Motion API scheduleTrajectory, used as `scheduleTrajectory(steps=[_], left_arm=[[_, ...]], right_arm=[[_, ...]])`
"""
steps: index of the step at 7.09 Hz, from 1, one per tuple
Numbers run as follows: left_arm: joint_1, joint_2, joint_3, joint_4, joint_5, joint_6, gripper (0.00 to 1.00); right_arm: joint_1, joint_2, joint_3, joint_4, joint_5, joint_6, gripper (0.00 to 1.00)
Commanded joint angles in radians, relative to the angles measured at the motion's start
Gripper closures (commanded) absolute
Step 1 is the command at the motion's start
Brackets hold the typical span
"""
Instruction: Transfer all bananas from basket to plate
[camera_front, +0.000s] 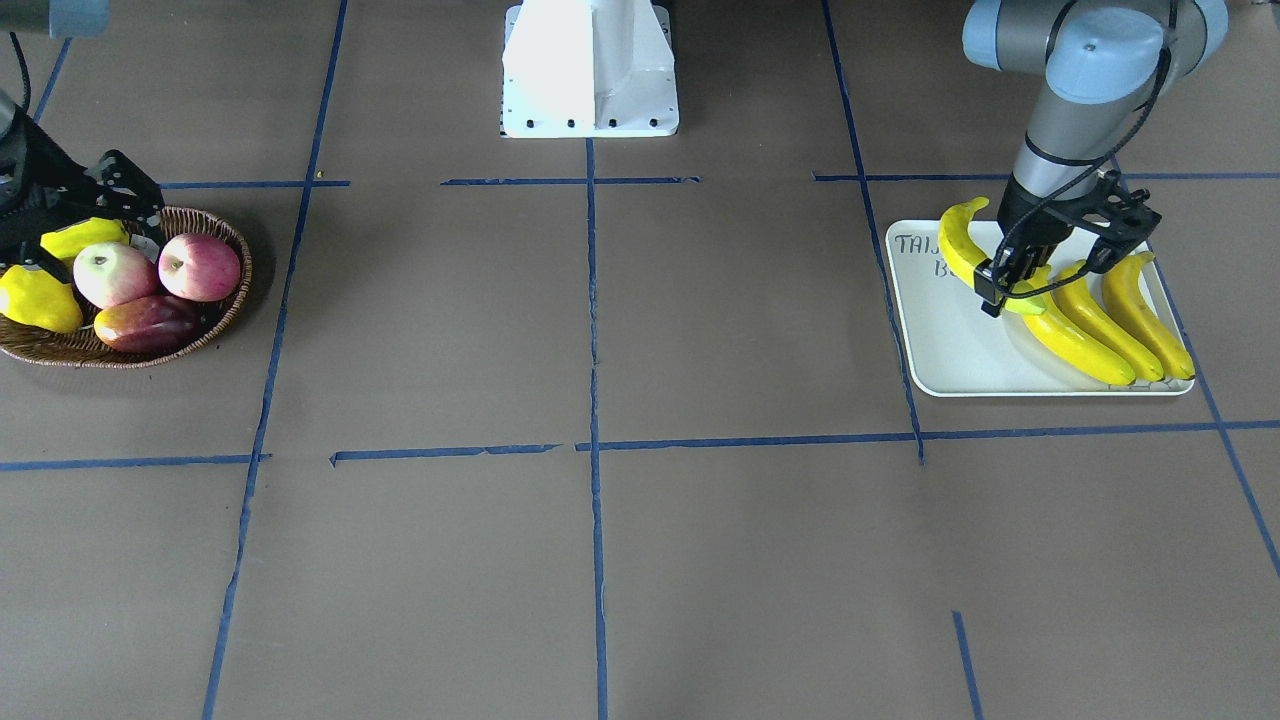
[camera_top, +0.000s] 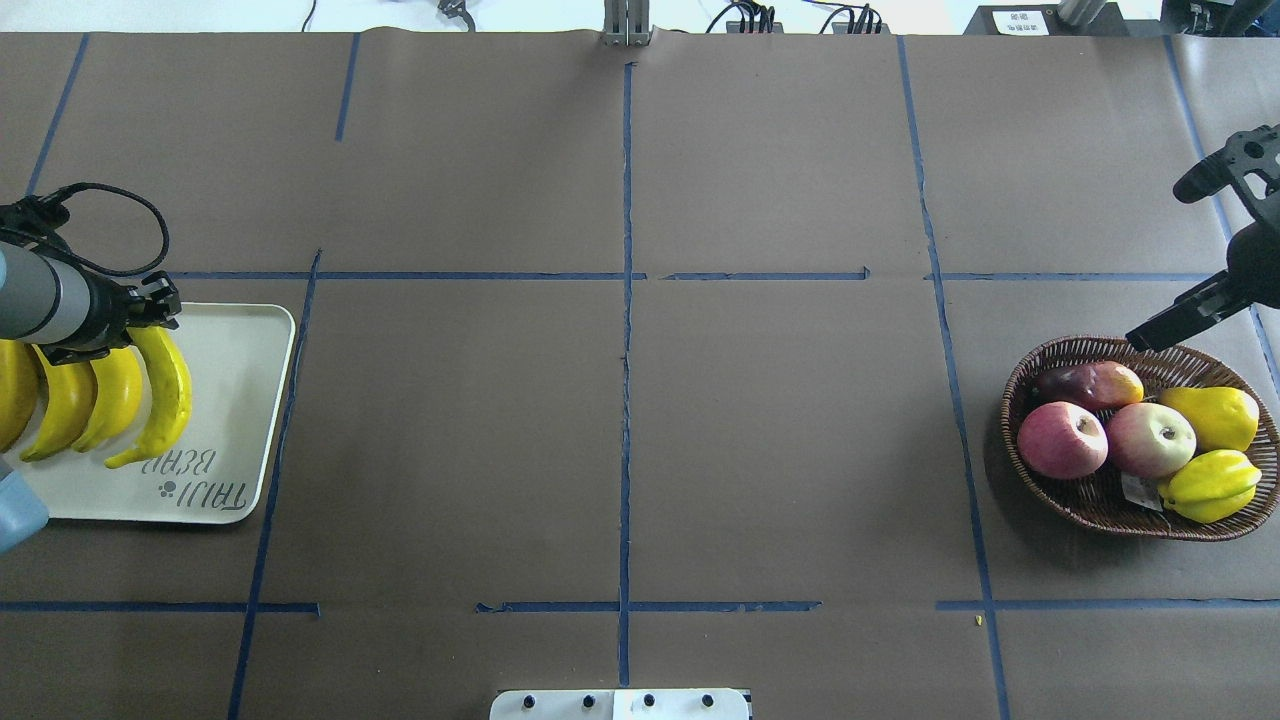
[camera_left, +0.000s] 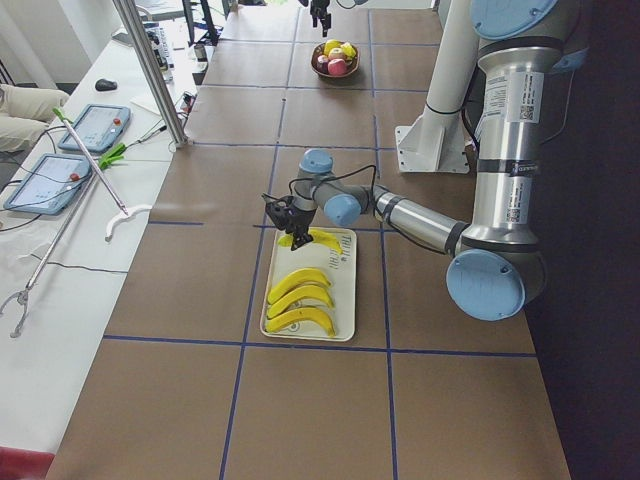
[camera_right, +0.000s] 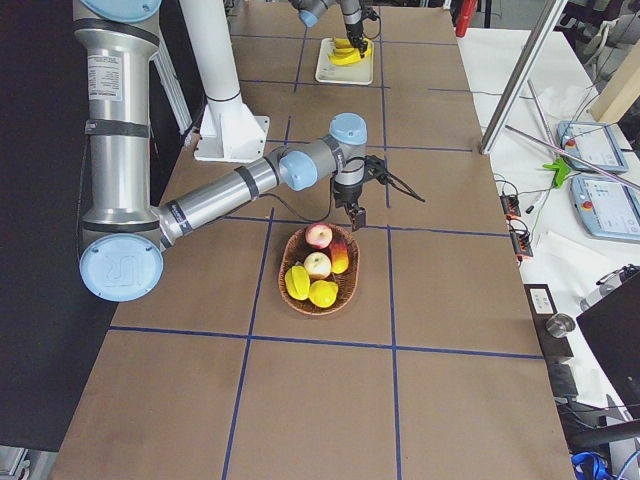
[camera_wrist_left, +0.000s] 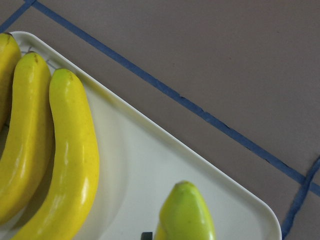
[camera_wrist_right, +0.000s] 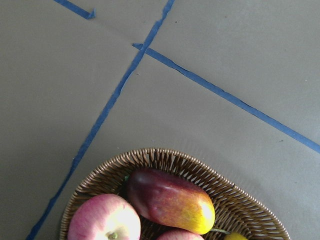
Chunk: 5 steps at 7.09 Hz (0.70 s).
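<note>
A red apple (camera_top: 1062, 440) touches a paler apple (camera_top: 1150, 439), with a dark red mango (camera_top: 1090, 384), a yellow pear (camera_top: 1212, 417) and a yellow star fruit (camera_top: 1210, 485) next to them, over a brown desk (camera_top: 780, 450) marked by blue tape lines (camera_top: 626, 350), while two tablets (camera_left: 95, 127) lie on a white side table (camera_left: 60, 300).

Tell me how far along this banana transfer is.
Done: three bananas lie on the plate, and the basket holds only other fruit. In hand: the left gripper is on the fourth banana, over the plate; release unclear. Left: letting go and pulling away.
</note>
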Motion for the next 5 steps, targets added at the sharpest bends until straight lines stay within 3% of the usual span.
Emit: scheduleTrajectory(steps=[1,2,3,4,5], left_arm=[[-0.063,-0.005,0.103,-0.1,-0.016,0.004,0.97],[-0.08,-0.005,0.118,-0.123,-0.016,0.009,0.83],[-0.083,-0.016,0.144,-0.148,-0.016,0.016,0.02],[-0.086,-0.014,0.14,-0.153,-0.028,0.023,0.0],[-0.119,-0.01,0.129,-0.153,-0.109,0.07,0.0]], right_arm=[[0.011,-0.008,-0.011,0.0,0.001,-0.03,0.0],[0.01,-0.007,-0.023,0.005,0.001,-0.03,0.0],[0.01,-0.007,-0.023,0.006,0.001,-0.03,0.0],[0.01,-0.007,-0.023,0.006,0.001,-0.03,0.0],[0.01,-0.007,-0.023,0.006,0.001,-0.028,0.0]])
